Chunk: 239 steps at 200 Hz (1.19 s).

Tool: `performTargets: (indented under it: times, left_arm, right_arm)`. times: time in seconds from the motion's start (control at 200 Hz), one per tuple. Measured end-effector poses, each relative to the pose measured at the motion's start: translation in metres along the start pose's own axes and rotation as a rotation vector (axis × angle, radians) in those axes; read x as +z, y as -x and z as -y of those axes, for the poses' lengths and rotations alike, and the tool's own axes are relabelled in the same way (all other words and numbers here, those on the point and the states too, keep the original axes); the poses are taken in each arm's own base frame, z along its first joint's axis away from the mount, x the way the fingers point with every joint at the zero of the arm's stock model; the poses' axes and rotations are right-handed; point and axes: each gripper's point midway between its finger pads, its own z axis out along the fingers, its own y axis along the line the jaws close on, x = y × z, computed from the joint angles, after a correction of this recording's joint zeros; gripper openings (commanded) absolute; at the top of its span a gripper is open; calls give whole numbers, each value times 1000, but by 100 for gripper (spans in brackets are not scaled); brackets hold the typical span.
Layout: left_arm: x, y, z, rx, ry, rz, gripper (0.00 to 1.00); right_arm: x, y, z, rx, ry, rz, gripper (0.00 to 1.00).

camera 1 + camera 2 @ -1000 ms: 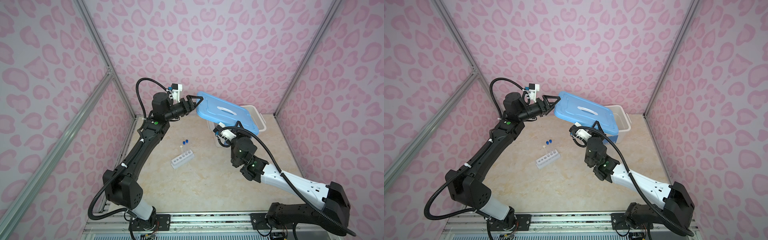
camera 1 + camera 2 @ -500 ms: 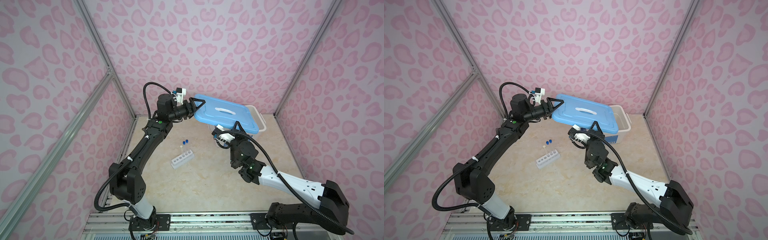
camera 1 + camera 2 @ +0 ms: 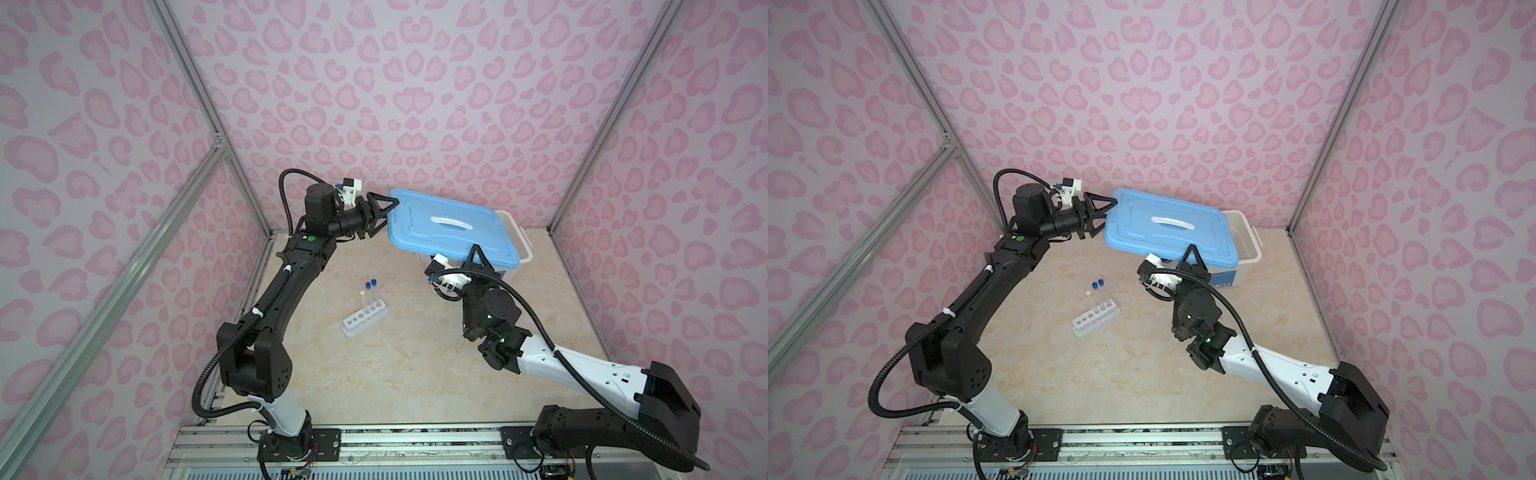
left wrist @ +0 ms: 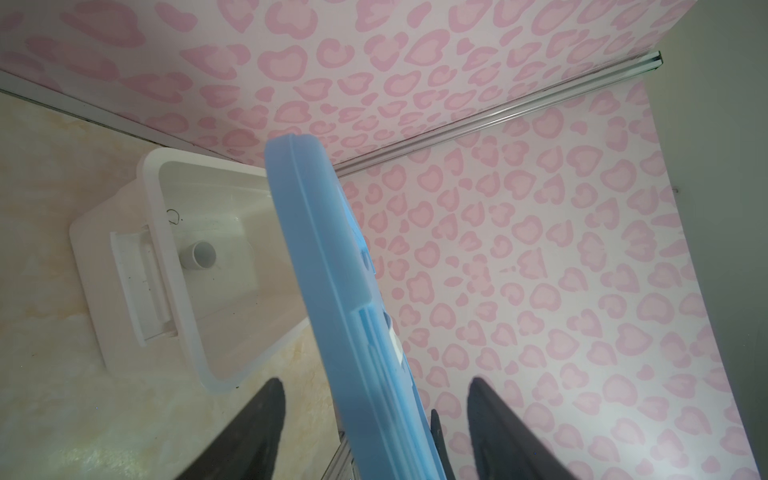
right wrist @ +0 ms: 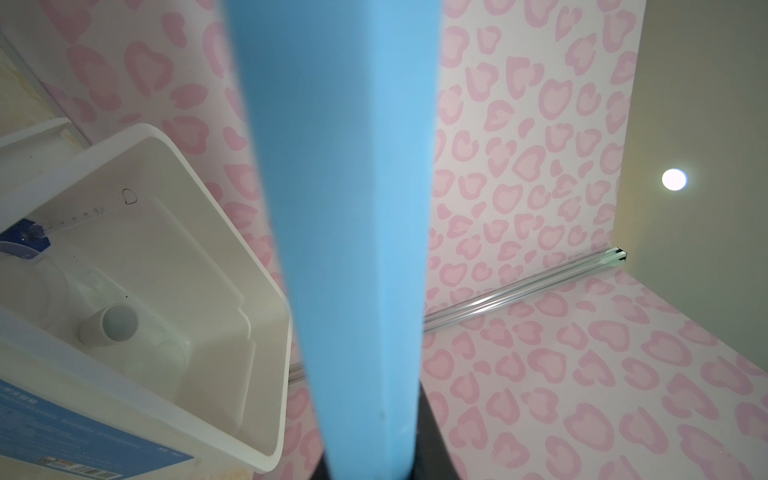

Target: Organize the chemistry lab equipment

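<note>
Blue lid (image 3: 419,235) over white bin (image 3: 522,237), right gripper (image 3: 477,254) clamping its edge, left gripper (image 3: 390,212) wide astride corner, seemingly not touching.

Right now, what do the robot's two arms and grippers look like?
Both are mostly black with one white link, the left's near the base, the right's between elbow and wrist. A black ribbed hose loops along the left arm and the right arm. The left arm carries a green dot and white cable ties. The left gripper and right gripper have black triangular open-frame fingers, with white camera mounts behind them.

Bright, even light; soft shadows; blue lid (image 5: 340,249) blurred in right wrist view.
</note>
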Motion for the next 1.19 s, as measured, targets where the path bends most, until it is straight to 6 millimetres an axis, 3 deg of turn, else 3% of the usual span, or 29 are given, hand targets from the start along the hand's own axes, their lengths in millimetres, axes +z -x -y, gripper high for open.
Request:
performTargets:
  times: [0.25, 0.39, 0.53, 0.64, 0.895, 1.195]
  left_arm:
    - [-43, 21, 13, 320, 240, 136, 72]
    - [-64, 19, 0, 459, 424, 166, 72]
    - [-73, 8, -15, 554, 499, 124, 73]
    - [-70, 1, -24, 541, 489, 79, 74]
    - [-36, -22, -37, 317, 309, -44, 80]
    - [-16, -27, -11, 225, 126, -67, 79]
  right_arm:
    - [-3, -6, 0, -6, 5, -12, 5]
    - [-3, -7, -7, -23, 15, -15, 5]
    - [-2, -5, -14, -48, 21, -16, 5]
    - [-2, -2, -17, -65, 23, -10, 4]
    - [-3, 3, -15, -72, 10, 4, 4]
    - [-5, 4, -16, -73, 13, 14, 4]
